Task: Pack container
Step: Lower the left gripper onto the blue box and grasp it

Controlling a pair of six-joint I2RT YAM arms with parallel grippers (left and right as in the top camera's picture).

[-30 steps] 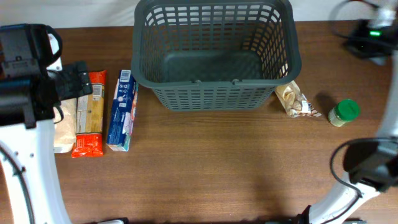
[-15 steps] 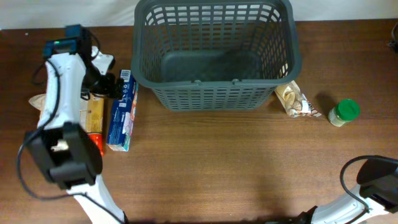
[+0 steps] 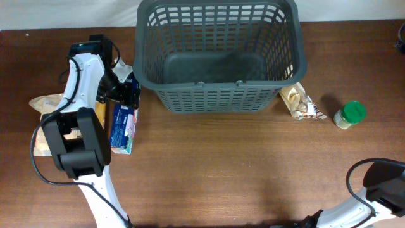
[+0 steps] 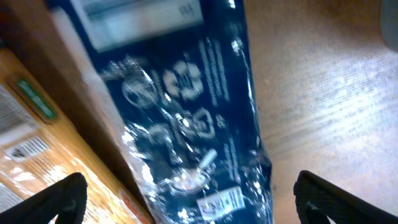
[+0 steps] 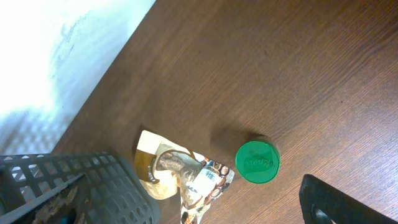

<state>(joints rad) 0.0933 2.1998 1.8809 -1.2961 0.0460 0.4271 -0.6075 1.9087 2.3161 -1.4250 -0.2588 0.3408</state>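
The container (image 3: 218,95), a big dark grey lattice basket, stands empty at the back middle of the table; its corner (image 5: 106,186) shows in the right wrist view. A blue packet (image 3: 123,120) lies left of it, close up (image 4: 186,106) in the left wrist view. My left gripper (image 3: 123,94) (image 4: 193,199) hangs open just above the packet's far end, one finger on each side. My right gripper (image 5: 193,202) is open, high above a snack bag (image 5: 180,177) and a green-lidded jar (image 5: 257,162). It is out of the overhead frame.
An orange pasta packet (image 4: 37,143) lies against the blue packet's left side, and a tan bag (image 3: 41,104) lies further left. The snack bag (image 3: 300,101) touches the basket's right front corner, with the jar (image 3: 350,114) to its right. The right arm's base (image 3: 383,183) sits at the front right.
My left arm has swung right from the table's left edge to above the blue packet. My right gripper has left the overhead frame at the upper right.
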